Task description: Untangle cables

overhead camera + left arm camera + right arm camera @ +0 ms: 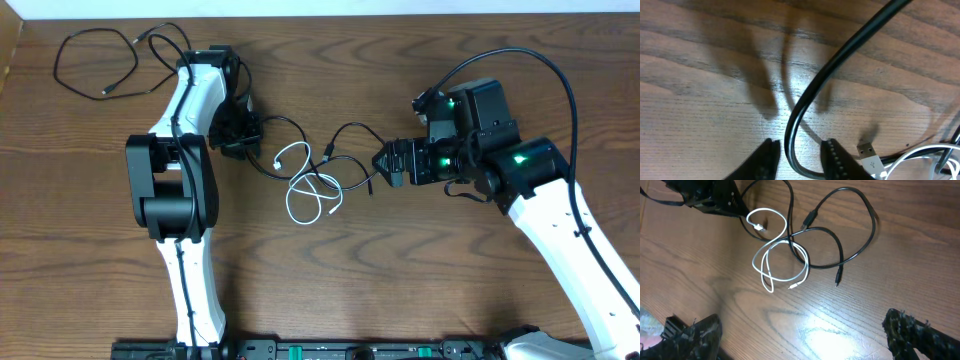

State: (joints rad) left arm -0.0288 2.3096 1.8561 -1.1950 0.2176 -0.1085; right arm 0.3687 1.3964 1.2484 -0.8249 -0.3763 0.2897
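Left gripper (pixel 797 156) sat low over the counter (pixel 700 100), jaws close either side of a black cable (pixel 840 55), not visibly pinching it; right gripper (pixel 800 322) gaped empty; the white cable (pixel 753 262) lay beyond, looped through the black; a firm pinch, then a slow pull away, seemed wisest.

Left hand (pixel 797 157): pointed down, fingers a small gap apart; right hand (pixel 383 160): fingers spread wide, aimed down at a slant.
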